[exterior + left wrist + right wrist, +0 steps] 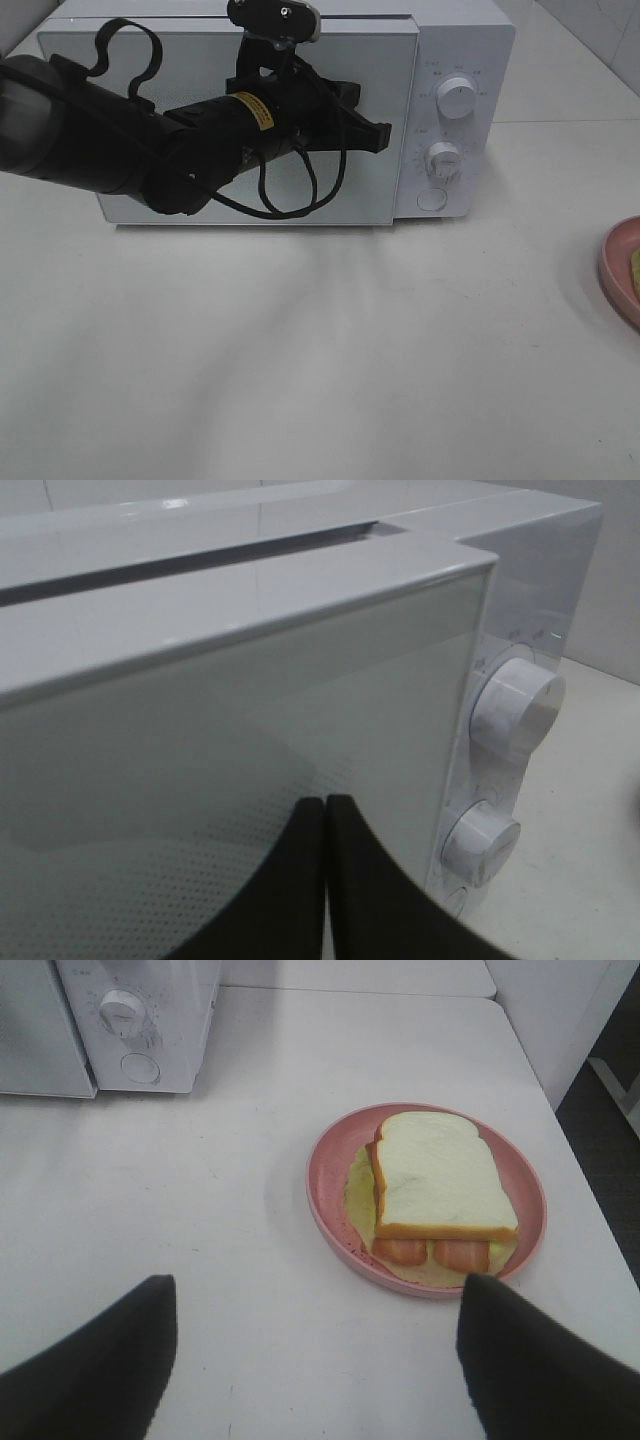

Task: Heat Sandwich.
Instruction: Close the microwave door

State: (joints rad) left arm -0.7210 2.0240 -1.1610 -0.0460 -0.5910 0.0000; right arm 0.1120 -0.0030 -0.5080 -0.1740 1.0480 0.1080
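Pressed together, the left gripper (326, 880) is hovering before the white microwave's (460, 40) glass door (230, 740), left of its knobs (515, 708). Farther right, the right gripper (318, 1360) is hanging spread above the table (200, 1220), near the sandwich (437, 1182) lying on the pink plate (330, 1195).

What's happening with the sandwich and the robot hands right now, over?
Left gripper shut, at microwave door. Right gripper open, empty, above table. Sandwich on pink plate. Door closed.

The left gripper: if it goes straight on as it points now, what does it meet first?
Most likely the microwave door. The shut left gripper points at its glass, already close; whether it touches is unclear.
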